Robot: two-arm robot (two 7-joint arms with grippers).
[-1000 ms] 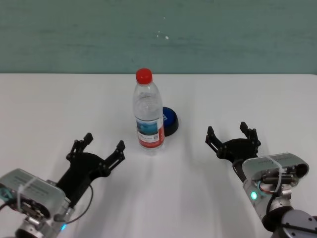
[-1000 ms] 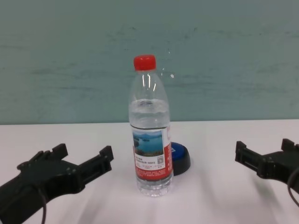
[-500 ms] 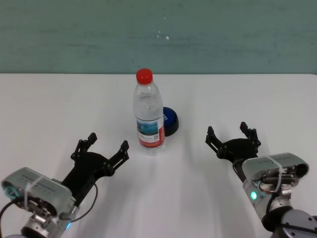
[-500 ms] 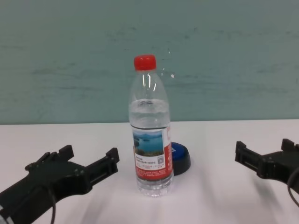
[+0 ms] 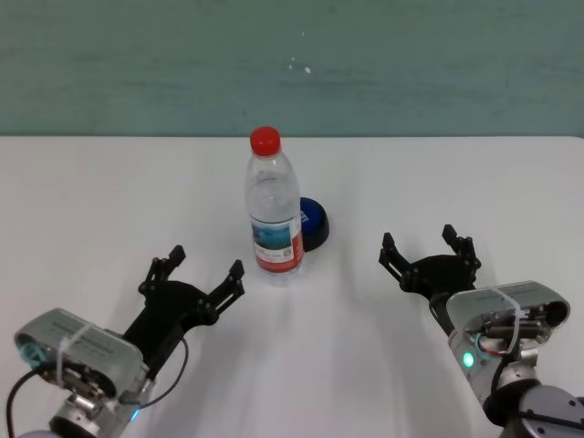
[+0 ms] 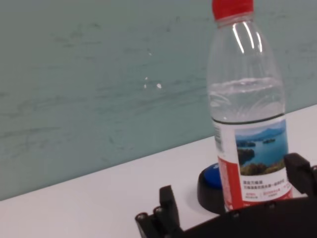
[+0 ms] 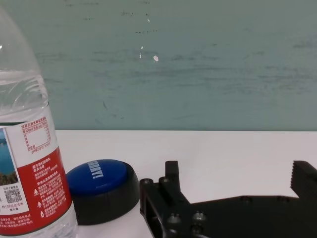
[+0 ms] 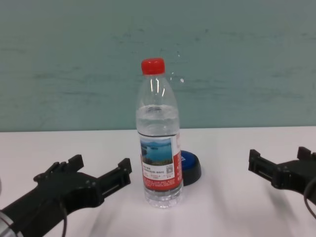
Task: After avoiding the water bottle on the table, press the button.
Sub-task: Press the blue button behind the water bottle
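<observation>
The water bottle [image 5: 273,208] stands upright mid-table, clear with a red cap and a blue landscape label; it also shows in the chest view [image 8: 159,136], the left wrist view [image 6: 250,109] and the right wrist view [image 7: 29,148]. The blue button [image 5: 313,222] on a black base sits just behind and right of the bottle, touching or nearly touching it, partly hidden [image 8: 190,167] [image 6: 212,181] [image 7: 102,188]. My left gripper [image 5: 199,278] [image 8: 101,170] is open and empty, near-left of the bottle. My right gripper [image 5: 427,251] [image 8: 281,163] is open and empty, right of the button.
The white table [image 5: 438,173] stretches wide on all sides. A teal wall [image 5: 292,64] rises behind its far edge. No other objects are on the tabletop.
My left gripper has moved to the right, closer to the bottle. The right gripper, the bottle and the button have not moved.
</observation>
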